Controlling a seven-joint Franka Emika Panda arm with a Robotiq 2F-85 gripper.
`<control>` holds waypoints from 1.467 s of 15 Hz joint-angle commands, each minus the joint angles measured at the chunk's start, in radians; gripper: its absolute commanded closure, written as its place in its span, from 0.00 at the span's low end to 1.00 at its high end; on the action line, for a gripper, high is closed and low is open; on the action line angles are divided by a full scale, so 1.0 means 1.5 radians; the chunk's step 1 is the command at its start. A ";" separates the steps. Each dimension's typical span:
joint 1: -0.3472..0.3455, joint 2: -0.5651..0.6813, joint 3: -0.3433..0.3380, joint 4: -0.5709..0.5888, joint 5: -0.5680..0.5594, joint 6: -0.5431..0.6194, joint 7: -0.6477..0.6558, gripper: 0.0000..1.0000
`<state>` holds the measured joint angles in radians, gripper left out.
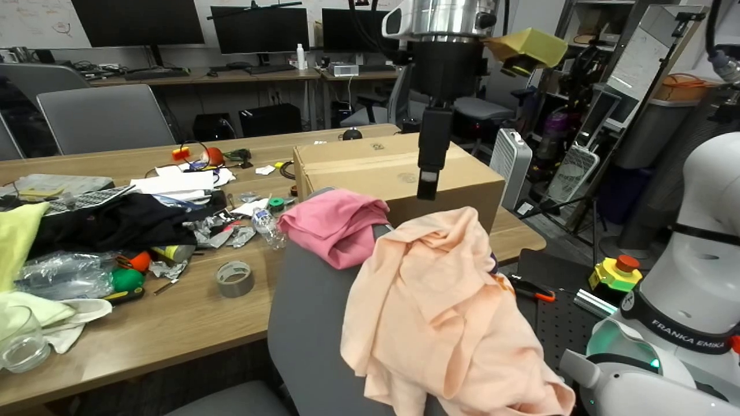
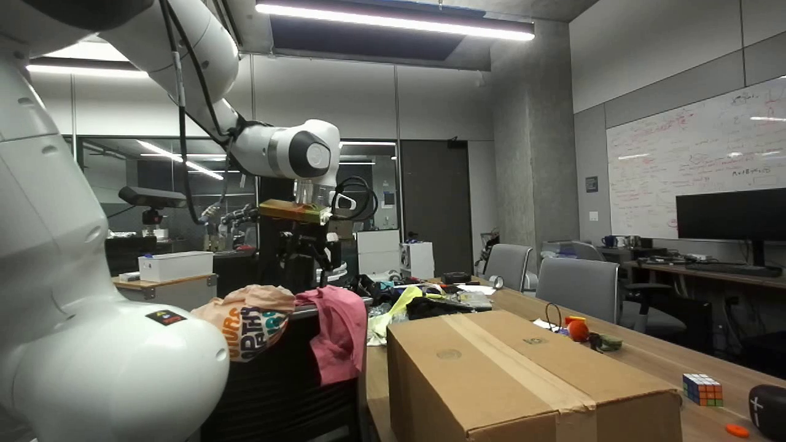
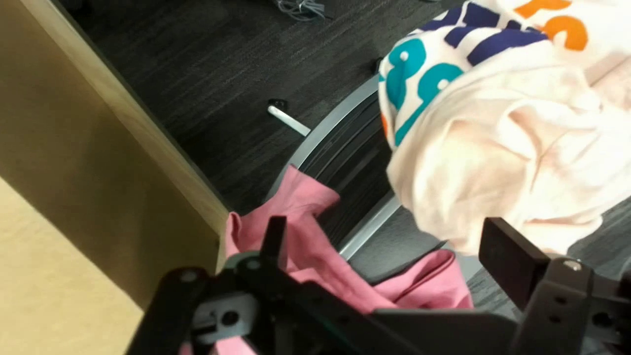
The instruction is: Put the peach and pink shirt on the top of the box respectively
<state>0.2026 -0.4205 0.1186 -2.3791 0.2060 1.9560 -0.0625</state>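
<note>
A peach shirt (image 1: 445, 312) with coloured lettering lies crumpled over a grey chair's back. It also shows in an exterior view (image 2: 261, 319) and at right in the wrist view (image 3: 517, 162). A pink shirt (image 1: 338, 225) hangs over the same chair back beside it, also in an exterior view (image 2: 341, 337) and the wrist view (image 3: 308, 236). A closed cardboard box (image 1: 358, 162) stands on the table, also in an exterior view (image 2: 509, 362) and at left in the wrist view (image 3: 49, 276). My gripper (image 3: 387, 236) is open and apart from the shirts, pointing down above them.
The wooden table (image 1: 243, 312) holds clutter: a tape roll (image 1: 235, 279), a plastic bottle (image 1: 267, 228), black cloth (image 1: 115, 222) and a glass (image 1: 22, 341). The chair (image 1: 312, 323) stands against the table. A Rubik's cube (image 2: 702, 390) lies beside the box.
</note>
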 commanded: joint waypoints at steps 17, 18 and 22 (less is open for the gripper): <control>0.032 0.150 0.037 0.122 0.063 -0.151 -0.037 0.00; 0.032 0.157 0.038 0.126 0.065 -0.156 -0.033 0.00; 0.030 0.174 0.050 0.134 0.050 -0.161 -0.008 0.00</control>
<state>0.2550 -0.1917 0.1764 -2.2230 0.2742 1.7419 -0.1075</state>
